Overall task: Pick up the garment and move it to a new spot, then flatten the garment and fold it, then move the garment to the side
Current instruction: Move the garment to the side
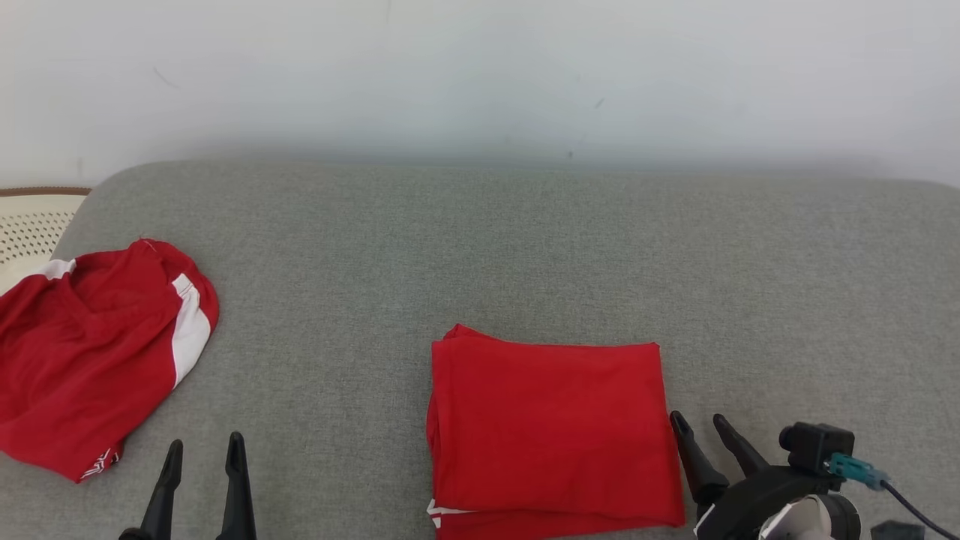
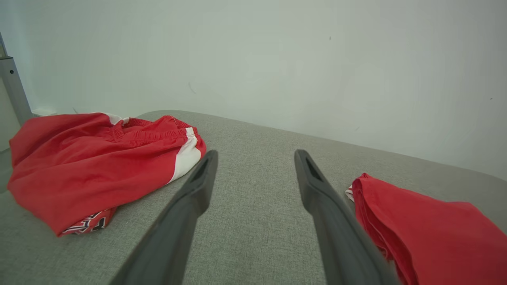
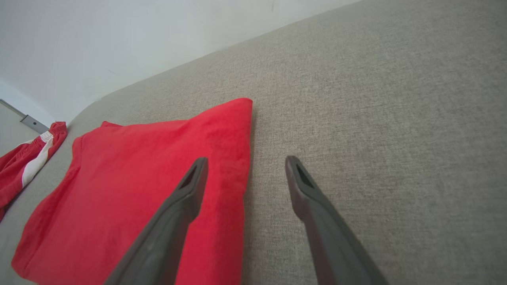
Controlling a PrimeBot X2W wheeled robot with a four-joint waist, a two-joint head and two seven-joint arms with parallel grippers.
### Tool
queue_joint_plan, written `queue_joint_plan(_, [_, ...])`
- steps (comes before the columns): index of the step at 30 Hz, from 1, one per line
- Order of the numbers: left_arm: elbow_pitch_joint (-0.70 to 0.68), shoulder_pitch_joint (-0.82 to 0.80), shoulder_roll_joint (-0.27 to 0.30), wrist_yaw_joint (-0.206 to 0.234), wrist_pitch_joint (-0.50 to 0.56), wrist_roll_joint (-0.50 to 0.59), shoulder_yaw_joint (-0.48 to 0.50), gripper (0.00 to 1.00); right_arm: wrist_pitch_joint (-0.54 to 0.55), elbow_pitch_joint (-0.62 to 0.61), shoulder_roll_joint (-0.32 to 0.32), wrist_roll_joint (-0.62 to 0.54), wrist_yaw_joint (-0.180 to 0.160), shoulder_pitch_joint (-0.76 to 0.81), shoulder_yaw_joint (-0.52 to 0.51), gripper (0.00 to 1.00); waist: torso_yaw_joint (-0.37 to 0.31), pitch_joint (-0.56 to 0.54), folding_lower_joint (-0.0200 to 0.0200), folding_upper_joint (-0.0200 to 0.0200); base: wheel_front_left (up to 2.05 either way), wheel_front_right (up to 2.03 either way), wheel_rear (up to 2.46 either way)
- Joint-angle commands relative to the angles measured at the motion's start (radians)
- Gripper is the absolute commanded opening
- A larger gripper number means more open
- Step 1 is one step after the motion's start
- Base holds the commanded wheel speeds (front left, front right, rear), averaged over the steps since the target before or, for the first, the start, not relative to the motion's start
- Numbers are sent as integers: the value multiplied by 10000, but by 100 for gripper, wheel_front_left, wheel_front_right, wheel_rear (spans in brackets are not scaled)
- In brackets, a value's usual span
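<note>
While the folded garment [image 1: 551,431] lies flat, left gripper [image 1: 205,442] spread, right gripper [image 1: 699,418] spread beside it

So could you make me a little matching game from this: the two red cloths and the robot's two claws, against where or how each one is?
Things:
1 folded red cloth
2 red-and-white shorts
3 left gripper
4 right gripper

States:
A open, at the folded cloth's right edge
B bunched up, far left
C neat flat rectangle, near the middle
D open, above bare grey cushion between the two cloths

Pairs: 1-C; 2-B; 3-D; 4-A
</note>
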Motion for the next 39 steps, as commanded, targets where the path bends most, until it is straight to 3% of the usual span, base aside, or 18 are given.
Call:
queue_joint_plan(1, [12, 203, -1, 15, -62, 8, -11, 100, 90, 199, 35, 136, 4, -232, 127, 100, 62, -10, 0, 0, 0, 0, 0])
queue_joint_plan(16, [58, 200, -1, 60, -62, -127, -11, 100, 751, 1952, 362, 790, 4, -873, 1231, 100, 415, 33, 0, 0, 0, 0, 0])
queue_joint_plan(18, [38, 192, -2, 66, -62, -143, 13, 100, 667, 2010, 401, 908, 4, -983, 1411, 0, 405, 64, 0, 0, 0, 0, 0])
queue_joint_plan(30, [-68, 82, -2, 136, -62, -207, 67, 100, -337, 2335, -193, 806, 4, -2293, 1772, 0, 230, 363, 0, 0, 0, 0, 0])
queue_joint_plan(39, [-393, -286, -2, 120, -53, -223, -42, 100, -540, 2729, -1169, 457, 4, -4078, 1772, 0, -40, 1135, 0, 0, 0, 0, 0])
